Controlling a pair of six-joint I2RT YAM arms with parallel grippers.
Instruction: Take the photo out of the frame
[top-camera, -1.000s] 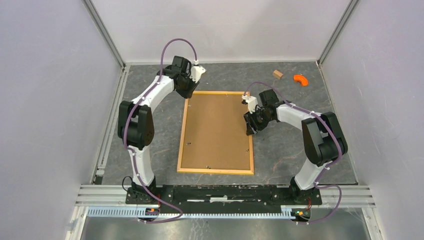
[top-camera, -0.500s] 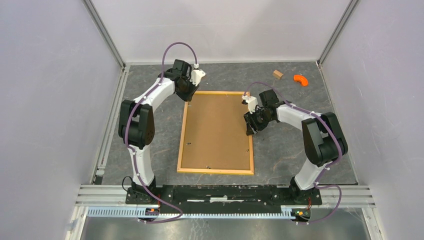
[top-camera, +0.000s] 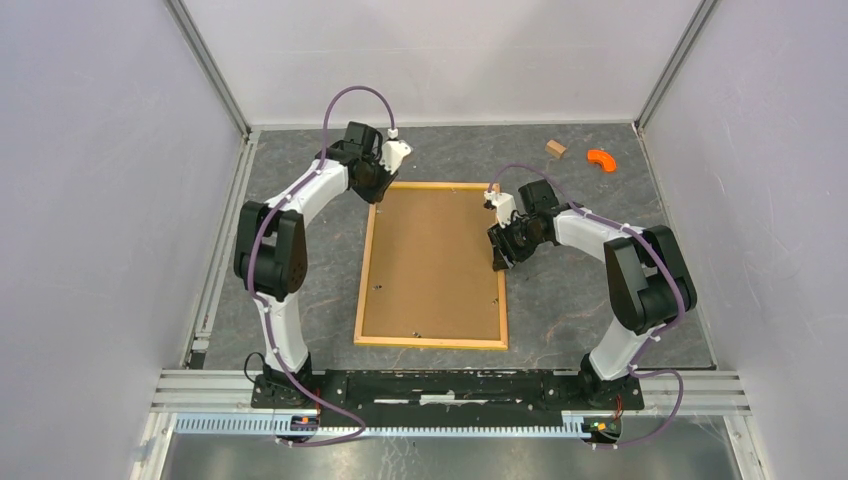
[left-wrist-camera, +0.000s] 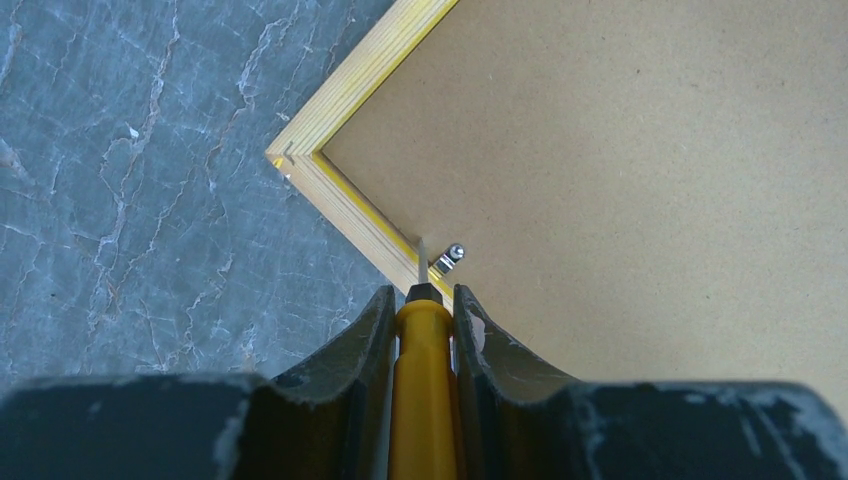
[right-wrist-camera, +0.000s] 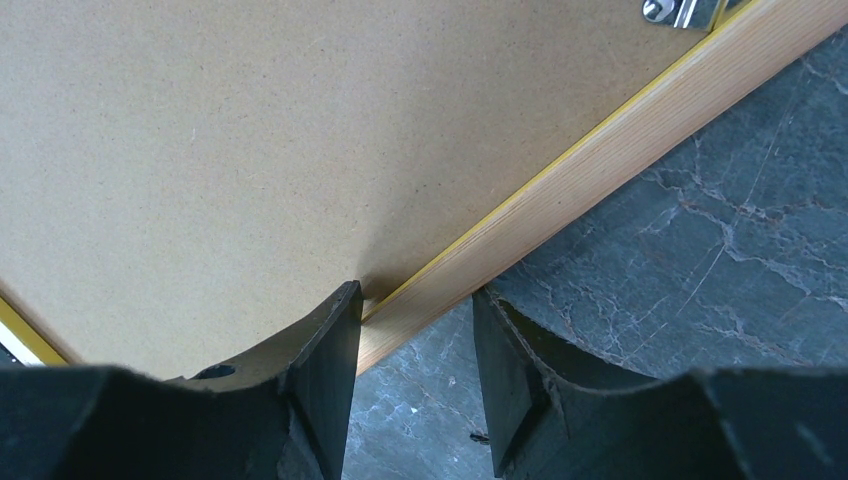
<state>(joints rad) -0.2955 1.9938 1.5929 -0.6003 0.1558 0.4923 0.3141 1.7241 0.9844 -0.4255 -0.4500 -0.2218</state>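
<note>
The frame (top-camera: 362, 290) lies face down, its brown backing board (top-camera: 435, 260) up. The photo is hidden beneath the board. My left gripper (top-camera: 375, 188) is at the frame's far left corner, shut on a yellow-handled screwdriver (left-wrist-camera: 424, 400). The screwdriver's tip is next to a small metal clip (left-wrist-camera: 450, 258) beside the wood rail (left-wrist-camera: 330, 180). My right gripper (top-camera: 499, 262) is open and straddles the frame's right rail (right-wrist-camera: 600, 160). One finger (right-wrist-camera: 320, 360) rests on the board and the other finger (right-wrist-camera: 510, 370) is over the table outside the rail.
A small wooden block (top-camera: 555, 148) and an orange piece (top-camera: 600, 158) lie at the far right of the grey table. More clips sit along the frame's near edge (top-camera: 415, 333) and on the right rail (right-wrist-camera: 685, 10). Walls enclose the table on three sides.
My left gripper has moved slightly down at the frame's far left corner with the screwdriver. The right arm and the frame have not moved.
</note>
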